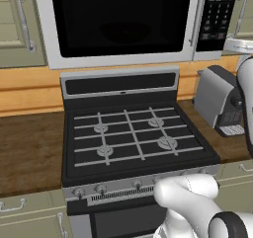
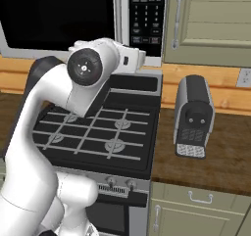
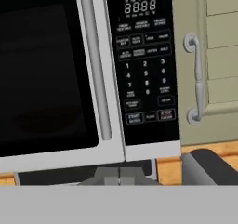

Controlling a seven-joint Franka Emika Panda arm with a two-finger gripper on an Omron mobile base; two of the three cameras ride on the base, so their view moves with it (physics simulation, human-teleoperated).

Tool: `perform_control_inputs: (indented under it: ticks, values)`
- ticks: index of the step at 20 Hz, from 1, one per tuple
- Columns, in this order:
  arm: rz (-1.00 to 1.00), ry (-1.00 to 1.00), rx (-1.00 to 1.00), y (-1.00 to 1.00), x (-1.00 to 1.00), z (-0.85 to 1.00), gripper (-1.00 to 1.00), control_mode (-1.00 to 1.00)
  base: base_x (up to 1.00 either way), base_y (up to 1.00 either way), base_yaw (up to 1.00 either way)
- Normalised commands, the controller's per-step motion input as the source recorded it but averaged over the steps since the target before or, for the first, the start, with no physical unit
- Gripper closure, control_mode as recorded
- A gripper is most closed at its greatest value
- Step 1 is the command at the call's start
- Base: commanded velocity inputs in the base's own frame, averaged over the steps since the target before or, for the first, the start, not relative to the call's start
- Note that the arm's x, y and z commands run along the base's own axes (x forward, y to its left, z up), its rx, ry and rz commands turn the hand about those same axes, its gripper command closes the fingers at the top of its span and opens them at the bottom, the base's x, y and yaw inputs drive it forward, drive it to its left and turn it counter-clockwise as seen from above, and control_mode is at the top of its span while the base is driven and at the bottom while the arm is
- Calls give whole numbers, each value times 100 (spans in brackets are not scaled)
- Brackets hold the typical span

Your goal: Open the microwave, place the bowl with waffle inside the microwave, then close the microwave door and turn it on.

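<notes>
Hand view shows my gripper (image 3: 119, 177) pinched shut and holding nothing, so I think it is a poker aimed at the microwave (image 3: 88, 74) keypad (image 3: 145, 69) just right of the closed microwave door (image 3: 46, 74). The dark glass hides the bowl and waffle.
</notes>
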Motion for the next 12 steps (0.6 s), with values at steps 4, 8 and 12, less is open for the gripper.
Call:
perform_control_inputs:
  ticks: [4, 8, 12]
  values:
    - [2, 0, 0, -18, 34, 0, 100, -100, 0, 0, 0]
    - [2, 0, 0, -22, 26, 0, 100, -100, 0, 0, 0]
    - [2, 0, 0, -11, 36, 0, 100, -100, 0, 0, 0]
